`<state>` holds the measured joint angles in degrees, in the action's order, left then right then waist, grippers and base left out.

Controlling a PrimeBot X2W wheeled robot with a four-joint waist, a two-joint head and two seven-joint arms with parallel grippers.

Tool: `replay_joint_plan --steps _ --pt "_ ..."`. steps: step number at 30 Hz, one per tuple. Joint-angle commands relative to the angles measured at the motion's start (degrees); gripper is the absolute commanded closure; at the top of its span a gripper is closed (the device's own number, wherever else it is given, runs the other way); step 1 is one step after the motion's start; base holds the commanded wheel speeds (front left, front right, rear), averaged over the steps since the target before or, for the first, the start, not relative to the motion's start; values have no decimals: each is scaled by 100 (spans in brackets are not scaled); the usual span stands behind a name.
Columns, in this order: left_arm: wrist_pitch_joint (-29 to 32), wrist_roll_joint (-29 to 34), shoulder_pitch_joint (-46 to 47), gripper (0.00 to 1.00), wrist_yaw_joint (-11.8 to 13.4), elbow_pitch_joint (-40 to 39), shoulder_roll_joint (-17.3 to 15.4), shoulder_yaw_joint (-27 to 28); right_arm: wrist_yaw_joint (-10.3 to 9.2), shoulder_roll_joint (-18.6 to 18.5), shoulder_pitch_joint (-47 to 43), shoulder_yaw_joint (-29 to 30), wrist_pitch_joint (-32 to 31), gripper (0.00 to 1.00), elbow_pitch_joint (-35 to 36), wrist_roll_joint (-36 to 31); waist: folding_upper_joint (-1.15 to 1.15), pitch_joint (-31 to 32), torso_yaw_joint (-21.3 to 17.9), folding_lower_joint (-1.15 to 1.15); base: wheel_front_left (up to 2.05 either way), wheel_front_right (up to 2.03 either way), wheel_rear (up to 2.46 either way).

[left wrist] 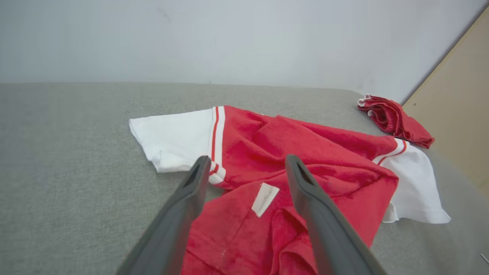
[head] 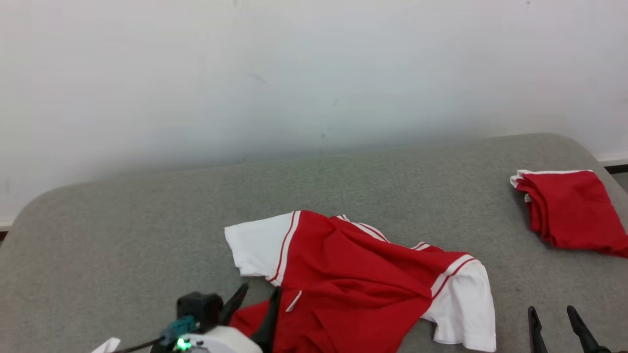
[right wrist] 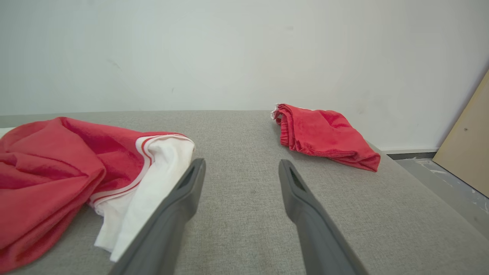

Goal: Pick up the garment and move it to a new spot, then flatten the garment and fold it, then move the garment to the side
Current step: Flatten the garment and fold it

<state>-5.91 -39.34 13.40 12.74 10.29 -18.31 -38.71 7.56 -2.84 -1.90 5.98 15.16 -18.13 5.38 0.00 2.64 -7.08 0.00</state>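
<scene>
- Shirt, red body with white sleeves and striped sleeve seams, lies crumpled and unfolded on the grey tabletop, near the front edge, roughly centre.
- Both sleeves are spread outward; the body is bunched with creases, and a white tag shows on the near part.
- Left gripper: fingers apart, nothing clamped. In the left wrist view they straddle the near part of the shirt by the tag and left sleeve seam; can't tell whether they touch the cloth.
- Right gripper: fingers apart, holding nothing, low at the front right. In the right wrist view they sit over bare tabletop just beside the shirt's right sleeve.
- Folded red garment with white trim sits at the far right of the tabletop, well apart from the shirt.
- White wall runs behind; a tan board leans off to the right.
</scene>
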Motion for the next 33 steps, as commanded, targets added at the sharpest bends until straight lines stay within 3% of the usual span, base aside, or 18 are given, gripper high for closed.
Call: replay_joint_plan --steps 1,13,23,33 --pt "-91 -81 -186 0 24 -25 -20 39 -15 -18 -90 39 -3 0 36 -63 0 53 100 0 0 0 0" --pt "-73 -143 -303 0 -56 -101 103 -143 -15 -63 -16 -72 -3 0 47 -113 0 12 239 0 0 0 0" --pt "381 -275 -118 0 -303 354 557 -618 -15 -79 107 -169 -4 0 32 -77 0 -242 -156 0 0 0 0" --pt "371 -355 81 0 -427 785 693 -614 -15 -92 145 -103 -4 0 51 -87 0 -478 -549 0 0 0 0"
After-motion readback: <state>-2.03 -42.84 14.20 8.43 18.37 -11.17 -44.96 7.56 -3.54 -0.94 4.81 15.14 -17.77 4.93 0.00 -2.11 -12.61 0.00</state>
